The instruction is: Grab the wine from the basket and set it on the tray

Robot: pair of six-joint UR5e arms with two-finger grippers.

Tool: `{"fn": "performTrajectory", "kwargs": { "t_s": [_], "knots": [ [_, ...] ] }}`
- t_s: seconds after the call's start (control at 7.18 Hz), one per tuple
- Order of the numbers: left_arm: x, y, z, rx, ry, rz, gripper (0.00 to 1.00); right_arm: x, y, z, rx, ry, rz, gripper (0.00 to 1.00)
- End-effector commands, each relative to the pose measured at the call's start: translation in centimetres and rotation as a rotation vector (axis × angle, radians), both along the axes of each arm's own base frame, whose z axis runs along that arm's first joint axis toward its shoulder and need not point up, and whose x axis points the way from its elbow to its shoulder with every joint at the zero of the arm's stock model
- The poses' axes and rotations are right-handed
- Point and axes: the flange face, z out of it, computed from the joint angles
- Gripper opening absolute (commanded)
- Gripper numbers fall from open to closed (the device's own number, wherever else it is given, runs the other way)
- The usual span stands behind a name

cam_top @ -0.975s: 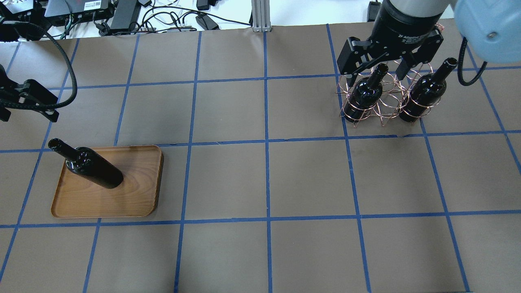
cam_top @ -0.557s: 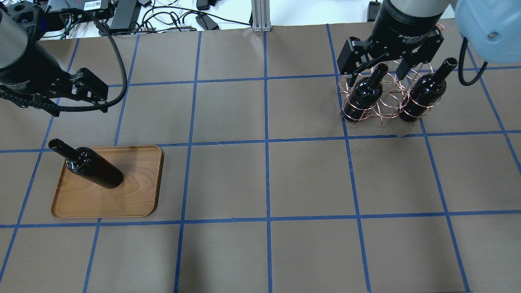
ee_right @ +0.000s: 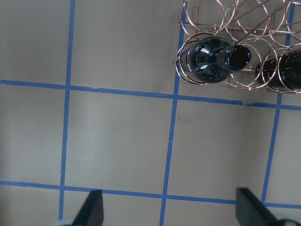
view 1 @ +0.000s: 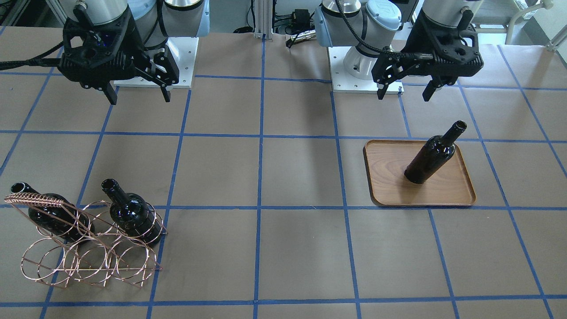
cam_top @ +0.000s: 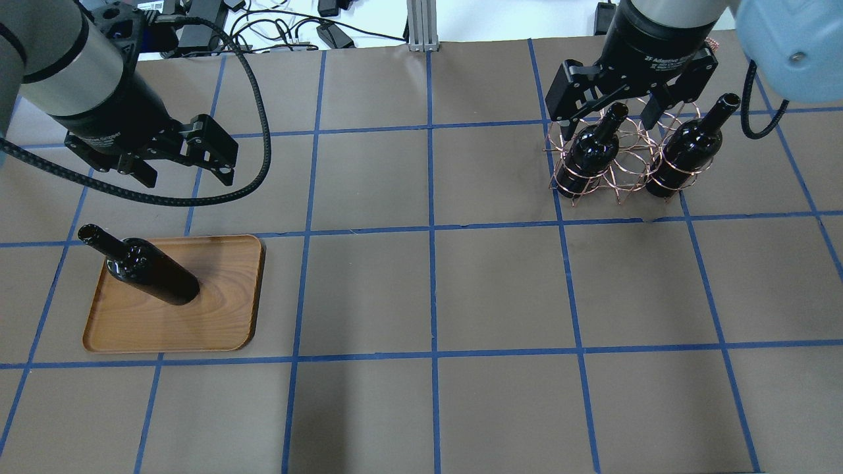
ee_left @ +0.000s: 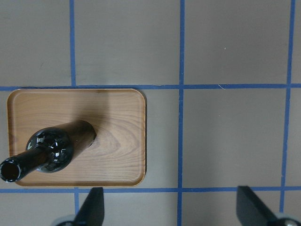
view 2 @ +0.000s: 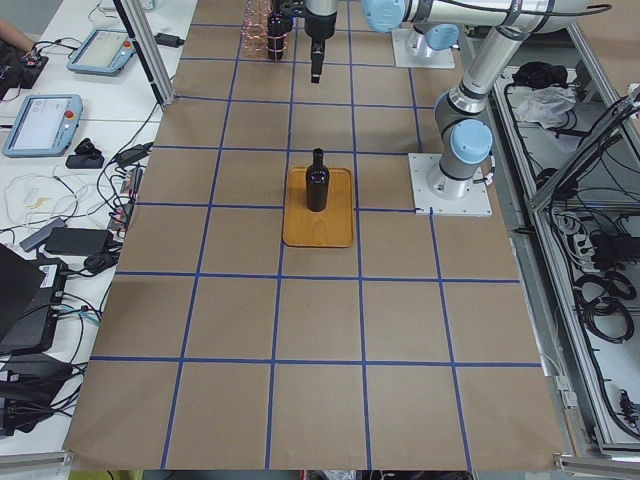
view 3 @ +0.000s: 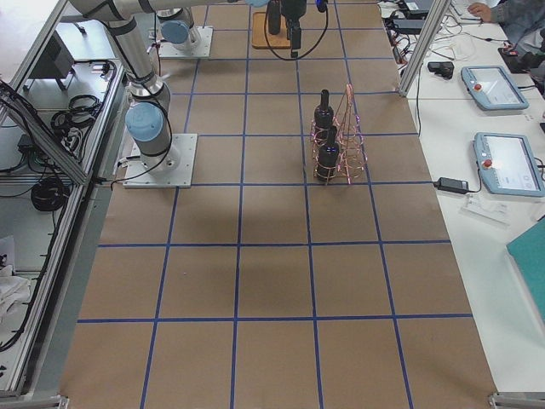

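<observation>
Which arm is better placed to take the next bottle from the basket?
The right. The open right gripper hangs high to one side of the basket; the left gripper is far off, by the tray.

Lighting: bright, even, overhead. Shadows: soft. Specular glare on the wine [ee_left: 49, 149] ahead of the left gripper [ee_left: 171, 209]. Focus: sharp.

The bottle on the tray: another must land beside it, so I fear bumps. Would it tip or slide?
Likely tippy: the bottle stands upright, tall on a narrow base. Its glossy glass looks slippery and breakable. The tray has a low rim that probably would not catch it.
</observation>
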Motion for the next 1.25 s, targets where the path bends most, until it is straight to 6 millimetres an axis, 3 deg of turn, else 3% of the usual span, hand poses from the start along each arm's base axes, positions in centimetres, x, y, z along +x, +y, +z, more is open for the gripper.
{"fn": "performTrajectory", "kwargs": {
  "t_s": [0.0,1.11],
  "knots": [
    [-0.27,0.12,-0.30,0.007,0.002,-0.003,1.00,0.00,0.00,0.00,0.000,0.000,-0.002,1.00],
    [-0.17,0.42,-0.19,0.004,-0.010,-0.011,1.00,0.02,-0.06,-0.08,0.002,-0.001,-0.001,1.00]
  ]
}}
